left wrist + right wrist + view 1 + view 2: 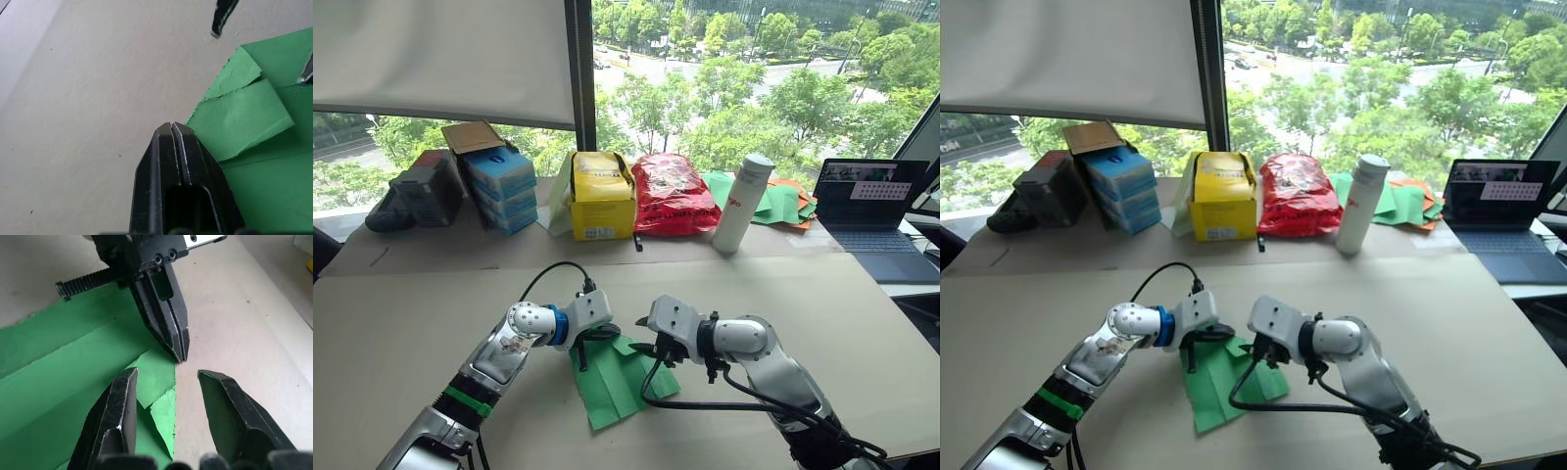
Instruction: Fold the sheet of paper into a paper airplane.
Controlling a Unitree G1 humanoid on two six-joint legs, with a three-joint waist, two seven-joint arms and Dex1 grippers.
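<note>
**Both grippers met at the far edge of the half-folded green sheet**

The bright green, creased sheet of paper (pixel 619 377) lay flat on the beige table (pixel 401 323), low in the centre of the head view, with corner flaps already turned in. The left gripper (pixel 180 352) had its two black fingers pressed together, tip down at the paper's edge, apparently pinning it rather than gripping it, though contact was hard to confirm. The right gripper (pixel 166 382) stood spread, one finger over a small flap and one over bare table.

To do this well, the left tip should hold steady while the right closes on the flap alone and draws it over squarely.

Counted: one sheet, two grippers.
</note>
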